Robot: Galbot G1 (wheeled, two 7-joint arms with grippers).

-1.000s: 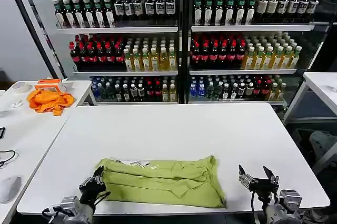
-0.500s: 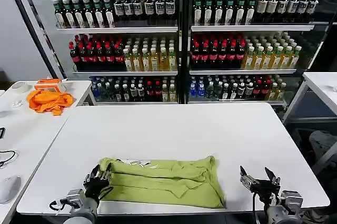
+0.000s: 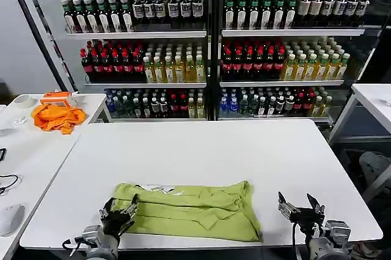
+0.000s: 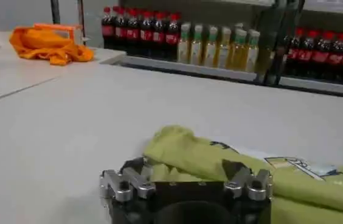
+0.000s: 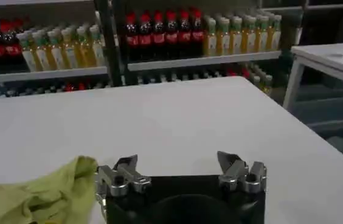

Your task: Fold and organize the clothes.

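**Left gripper at the shirt's corner, right gripper waiting off to the side**

The lime T-shirt [image 3: 192, 209] lay bunched and partly folded along the near edge of the white table [image 3: 201, 150], somewhat left of the middle, its white printed picture [image 3: 160, 190] showing on the far side. The left gripper [image 3: 119, 214] sat low at the shirt's left end, fingers apart with the cloth lying between them, not yet pinched. In the left wrist view the rolled green edge [image 4: 183, 149] lay right in front of those spread fingers. The right gripper [image 3: 301, 206] stood near the table's near right corner, just beside the shirt's right end and clear of it, jaws wide apart and holding nothing. An orange cloth [image 3: 57, 116] lay on a neighbouring table at the far left.
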